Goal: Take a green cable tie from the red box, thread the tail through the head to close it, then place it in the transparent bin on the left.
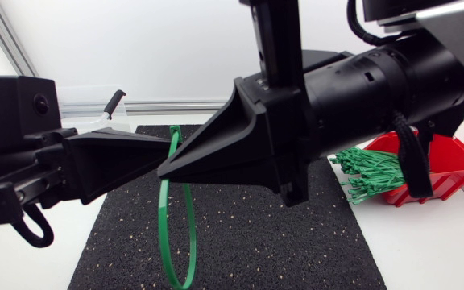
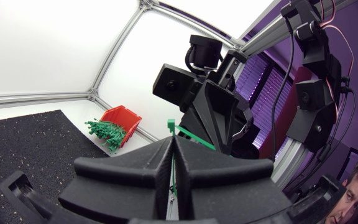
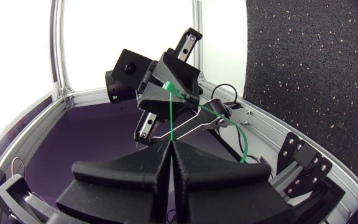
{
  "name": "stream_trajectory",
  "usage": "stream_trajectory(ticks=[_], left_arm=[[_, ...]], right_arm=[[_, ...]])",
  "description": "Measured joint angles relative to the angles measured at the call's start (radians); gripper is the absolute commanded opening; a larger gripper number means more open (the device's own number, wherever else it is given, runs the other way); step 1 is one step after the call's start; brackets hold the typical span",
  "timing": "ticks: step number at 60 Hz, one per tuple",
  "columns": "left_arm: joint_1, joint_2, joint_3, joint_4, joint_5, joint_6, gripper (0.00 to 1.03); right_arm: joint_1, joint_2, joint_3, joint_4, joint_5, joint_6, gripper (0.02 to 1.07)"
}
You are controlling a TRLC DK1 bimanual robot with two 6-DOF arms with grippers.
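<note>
Overhead, the left gripper (image 1: 167, 150) and right gripper (image 1: 164, 171) meet tip to tip above the black mat (image 1: 256, 242). Each has its fingers pressed together, pinching the same green cable tie (image 1: 161, 217). The tie hangs below them as a long loop. The red box (image 1: 457, 161) sits well off to the right, with a bundle of green ties (image 1: 369, 171) spilling over its edge.
</note>
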Motion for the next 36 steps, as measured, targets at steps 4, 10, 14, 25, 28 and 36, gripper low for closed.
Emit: stream_trajectory(ticks=[4, 10, 14, 25, 28, 36], left_arm=[[0.0, -0.002, 0.0, 0.0, 0.002, 0.0, 0.03], [0.0, -0.002, 0.0, 0.004, 0.002, 0.0, 0.03], [0.0, -0.003, 0.0, 0.004, 0.002, 0.0, 0.03], [0.0, -0.005, 0.0, 0.004, 0.014, 0.0, 0.03], [0.0, -0.007, 0.0, 0.004, 0.013, 0.0, 0.03], [0.0, -0.008, 0.0, 0.004, 0.012, 0.0, 0.03]], right_arm=[[0.0, 0.0, 0.0, 0.0, 0.0, 0.0, 0.08], [-0.001, 0.0, 0.0, 0.0, 0.0, 0.0, 0.08], [-0.001, 0.0, 0.0, 0.0, 0.0, 0.0, 0.08], [-0.005, 0.005, 0.001, 0.0, -0.001, 0.0, 0.08], [-0.007, 0.009, 0.001, 0.0, -0.001, 0.0, 0.08], [-0.012, 0.024, 0.002, 0.0, -0.005, 0.0, 0.08]])
